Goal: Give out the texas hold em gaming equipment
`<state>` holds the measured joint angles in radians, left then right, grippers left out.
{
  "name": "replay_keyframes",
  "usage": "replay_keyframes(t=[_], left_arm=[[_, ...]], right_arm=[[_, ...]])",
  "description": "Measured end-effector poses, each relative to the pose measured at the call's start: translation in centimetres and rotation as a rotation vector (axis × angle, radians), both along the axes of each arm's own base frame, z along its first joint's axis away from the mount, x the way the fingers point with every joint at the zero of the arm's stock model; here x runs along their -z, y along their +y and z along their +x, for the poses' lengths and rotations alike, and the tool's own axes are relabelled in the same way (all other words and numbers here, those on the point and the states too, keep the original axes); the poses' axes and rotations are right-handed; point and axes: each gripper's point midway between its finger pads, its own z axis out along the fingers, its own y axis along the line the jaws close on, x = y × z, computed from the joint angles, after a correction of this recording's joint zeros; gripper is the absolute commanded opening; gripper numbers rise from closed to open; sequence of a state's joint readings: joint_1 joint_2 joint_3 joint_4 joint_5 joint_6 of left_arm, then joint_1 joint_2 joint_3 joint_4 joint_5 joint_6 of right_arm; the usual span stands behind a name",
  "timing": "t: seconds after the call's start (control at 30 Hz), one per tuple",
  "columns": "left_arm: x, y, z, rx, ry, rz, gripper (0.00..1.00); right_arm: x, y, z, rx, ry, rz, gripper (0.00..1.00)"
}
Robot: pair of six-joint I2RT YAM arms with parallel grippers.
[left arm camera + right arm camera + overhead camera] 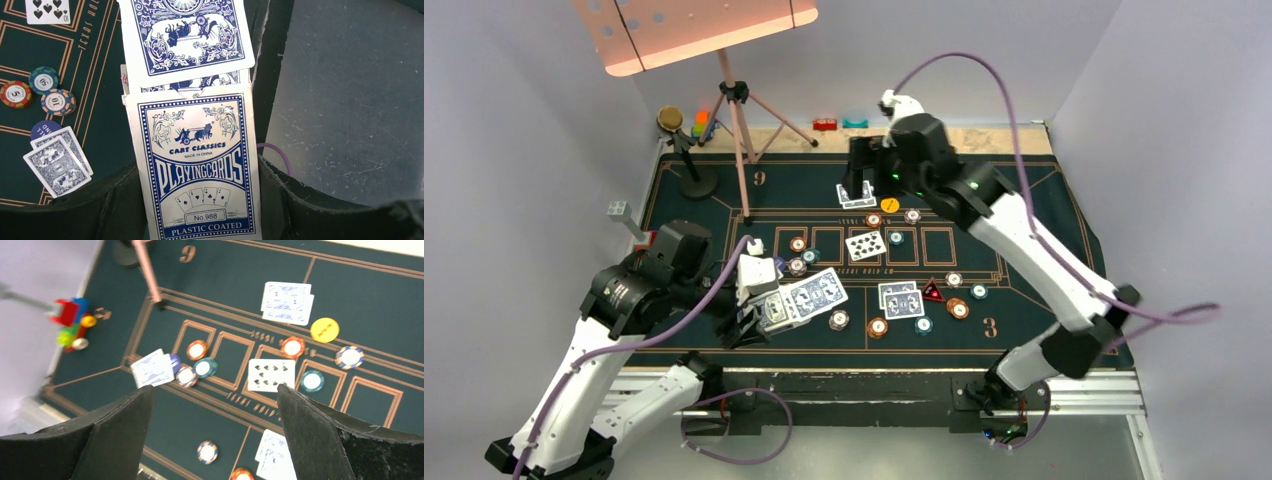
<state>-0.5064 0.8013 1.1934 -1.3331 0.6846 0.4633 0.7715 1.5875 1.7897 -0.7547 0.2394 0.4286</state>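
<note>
My left gripper (762, 312) is shut on a blue-and-white playing card box (197, 170) at the mat's near left. A patterned-back card (185, 35) sticks out of the box's far end. My right gripper (215, 390) stands open and empty above the far middle of the mat, over a face-down pair of cards (287, 302). A yellow disc (324, 330) lies beside that pair. A face-up ten (271, 375) sits in the centre row among poker chips (197, 349). Another face-down pair (57, 160) partly covers a blue disc (44, 130). A red triangular marker (933, 292) lies next to a third pair (901, 298).
The dark green mat (1044, 200) covers the table. A pink music stand's tripod (742, 130) and a dark round-based stand (692, 170) rise at the far left. Colourful toy blocks (72, 322) sit off the mat's left corner. More chips (958, 308) lie near right.
</note>
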Motion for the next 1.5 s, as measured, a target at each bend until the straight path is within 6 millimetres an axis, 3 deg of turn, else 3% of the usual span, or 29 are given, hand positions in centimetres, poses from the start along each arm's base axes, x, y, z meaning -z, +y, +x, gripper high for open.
replay_keyframes(t=[0.1, 0.2, 0.33, 0.5, 0.7, 0.83, 1.07, 1.3, 1.5], left_arm=[[0.0, 0.0, 0.0, 0.000, 0.001, 0.001, 0.00], [0.1, 0.0, 0.1, 0.000, 0.005, 0.002, 0.00], [0.1, -0.1, 0.2, 0.000, 0.004, 0.002, 0.00], [0.1, -0.2, 0.3, -0.001, 0.009, 0.004, 0.00], [0.2, -0.2, 0.4, -0.004, 0.018, 0.007, 0.00], [0.3, -0.3, 0.5, -0.005, 0.023, 0.009, 0.00], [0.3, -0.3, 0.5, -0.005, 0.023, 0.009, 0.00], [0.3, -0.2, 0.5, -0.009, 0.023, 0.014, 0.00], [0.3, -0.2, 0.6, -0.011, 0.020, 0.017, 0.00]], right_arm=[[-2.5, -1.3, -3.6, -0.072, 0.007, 0.141, 0.98], [-2.9, -0.8, -7.2, -0.183, 0.051, 0.258, 0.98], [-0.5, 0.7, -11.2, -0.314, 0.181, 0.381, 0.98], [3.3, 2.5, -14.3, -0.403, 0.365, 0.455, 0.98], [2.3, 4.7, -17.3, -0.518, 0.412, 0.520, 0.98], [2.2, 6.1, -18.5, -0.570, 0.433, 0.537, 0.77], [4.5, 6.5, -19.0, -0.560, 0.508, 0.509, 0.60], [4.6, 6.0, -19.3, -0.554, 0.512, 0.495, 0.12], [3.5, 5.0, -19.1, -0.519, 0.477, 0.475, 0.09]])
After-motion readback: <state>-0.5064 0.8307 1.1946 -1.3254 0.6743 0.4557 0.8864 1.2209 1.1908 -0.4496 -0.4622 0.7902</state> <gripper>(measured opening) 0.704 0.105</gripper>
